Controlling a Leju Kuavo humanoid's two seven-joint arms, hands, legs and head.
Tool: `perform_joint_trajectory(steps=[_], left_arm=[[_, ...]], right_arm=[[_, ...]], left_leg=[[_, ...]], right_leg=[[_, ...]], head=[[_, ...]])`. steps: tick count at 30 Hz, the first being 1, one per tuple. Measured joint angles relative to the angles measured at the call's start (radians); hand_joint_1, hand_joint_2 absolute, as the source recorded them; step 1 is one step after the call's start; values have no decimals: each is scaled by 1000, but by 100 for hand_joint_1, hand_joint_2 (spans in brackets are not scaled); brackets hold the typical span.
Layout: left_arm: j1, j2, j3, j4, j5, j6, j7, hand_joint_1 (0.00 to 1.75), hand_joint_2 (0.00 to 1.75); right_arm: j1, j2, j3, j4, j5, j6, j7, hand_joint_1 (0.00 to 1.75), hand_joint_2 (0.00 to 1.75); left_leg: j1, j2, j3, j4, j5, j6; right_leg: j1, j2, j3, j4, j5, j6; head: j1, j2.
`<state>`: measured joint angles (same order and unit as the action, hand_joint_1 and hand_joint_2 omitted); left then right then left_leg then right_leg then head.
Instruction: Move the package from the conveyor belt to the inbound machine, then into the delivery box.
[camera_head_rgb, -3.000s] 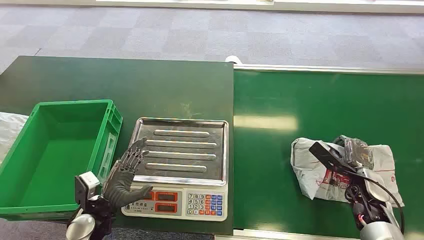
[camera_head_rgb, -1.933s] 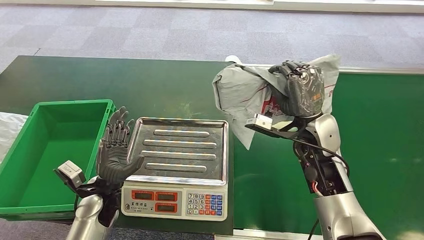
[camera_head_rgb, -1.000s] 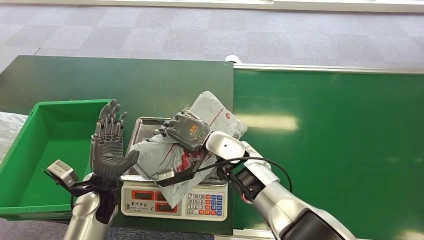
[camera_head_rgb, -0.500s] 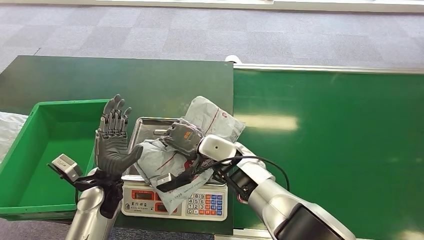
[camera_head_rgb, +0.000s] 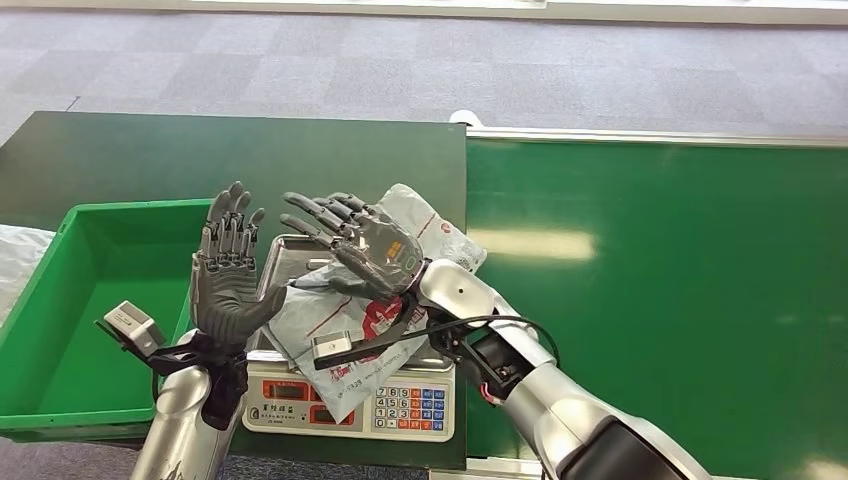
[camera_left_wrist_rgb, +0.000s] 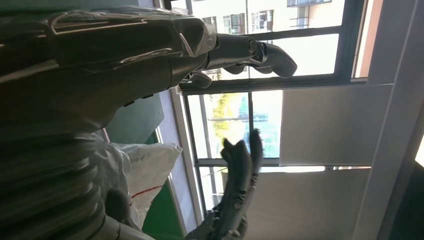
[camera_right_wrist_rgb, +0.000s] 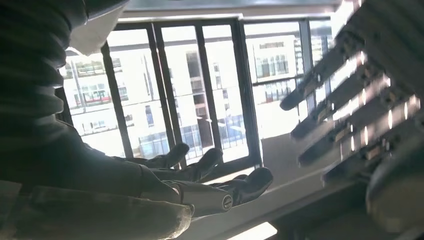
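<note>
The grey plastic package (camera_head_rgb: 345, 330) with red print lies on the steel tray of the scale (camera_head_rgb: 410, 400), one end hanging over the keypad and another part (camera_head_rgb: 437, 232) past the tray's far right corner. My right hand (camera_head_rgb: 352, 243) hovers just above it, fingers spread and holding nothing. My left hand (camera_head_rgb: 225, 272) stands upright, palm toward the package, fingers apart, between the green box (camera_head_rgb: 75, 300) and the scale. In the left wrist view the package (camera_left_wrist_rgb: 145, 165) shows beside my right hand (camera_left_wrist_rgb: 237, 185). The right wrist view has my right hand (camera_right_wrist_rgb: 200, 180) spread against bright windows.
The green conveyor belt (camera_head_rgb: 680, 300) runs to the right of the dark green table (camera_head_rgb: 250, 160). The green box is open at the table's left, with a white bag (camera_head_rgb: 15, 262) beyond its left side. Grey carpet lies behind.
My right hand carried the package from the belt onto the scale tray, then let go and lifted with its fingers spread. My left hand rose upright beside the tray.
</note>
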<state>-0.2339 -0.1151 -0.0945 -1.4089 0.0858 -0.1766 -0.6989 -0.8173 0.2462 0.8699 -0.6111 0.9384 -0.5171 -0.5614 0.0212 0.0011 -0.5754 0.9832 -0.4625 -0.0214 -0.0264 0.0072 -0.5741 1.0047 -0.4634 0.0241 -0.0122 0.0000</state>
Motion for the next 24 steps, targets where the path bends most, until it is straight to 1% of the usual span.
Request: perform_joint_trajectory(steps=[4, 8, 11, 13, 15, 17, 19, 24], left_arm=[[0, 0, 0, 3, 0, 4, 0, 0, 175], [1, 1, 1, 3, 0, 16, 0, 0, 175], [14, 1, 1, 1, -2, 32, 0, 0, 175], [37, 2, 5, -11, -5, 44, 0, 0, 175], [69, 5, 12, -32, -7, 50, 0, 0, 175], [100, 7, 21, -54, -8, 51, 0, 0, 175], [120, 9, 28, -70, -8, 51, 0, 0, 175], [140, 11, 33, -91, -8, 51, 0, 0, 175]], right_arm=[[23, -19, -28, -69, -42, -13, -26, 0, 175], [56, -36, -57, -145, -158, 12, -65, 0, 175], [90, -59, -80, -234, -269, 92, -57, 0, 175], [115, -82, -101, -298, -371, 185, -31, 0, 175], [142, -109, -133, -356, -500, 296, -8, 0, 175], [165, -133, -171, -397, -595, 370, 4, 0, 175], [180, -151, -202, -427, -627, 395, 6, 0, 175], [198, -175, -235, -470, -635, 405, 8, 0, 175]], left_leg=[[0, 0, 0, 0, 0, 0], [0, 0, 0, 0, 0, 0], [0, 0, 0, 0, 0, 0], [0, 0, 0, 0, 0, 0], [0, 0, 0, 0, -1, 0], [0, -1, -1, 0, -1, 0], [0, 0, -1, 0, -1, 0], [0, -1, -1, 0, 0, 0]], right_leg=[[0, 0, 0, 0, 0, 0], [0, 0, 0, 0, 0, 0], [0, 0, 0, 0, 0, 0], [0, 0, 0, 0, 0, 0], [0, 0, 0, 0, 0, 0], [0, 0, 0, 0, 0, 0], [0, 0, 0, 0, 0, 0], [0, 0, 0, 0, 0, 0]], head=[[0, 0], [0, 0], [0, 0], [0, 0], [0, 0], [0, 0], [0, 0], [0, 0]])
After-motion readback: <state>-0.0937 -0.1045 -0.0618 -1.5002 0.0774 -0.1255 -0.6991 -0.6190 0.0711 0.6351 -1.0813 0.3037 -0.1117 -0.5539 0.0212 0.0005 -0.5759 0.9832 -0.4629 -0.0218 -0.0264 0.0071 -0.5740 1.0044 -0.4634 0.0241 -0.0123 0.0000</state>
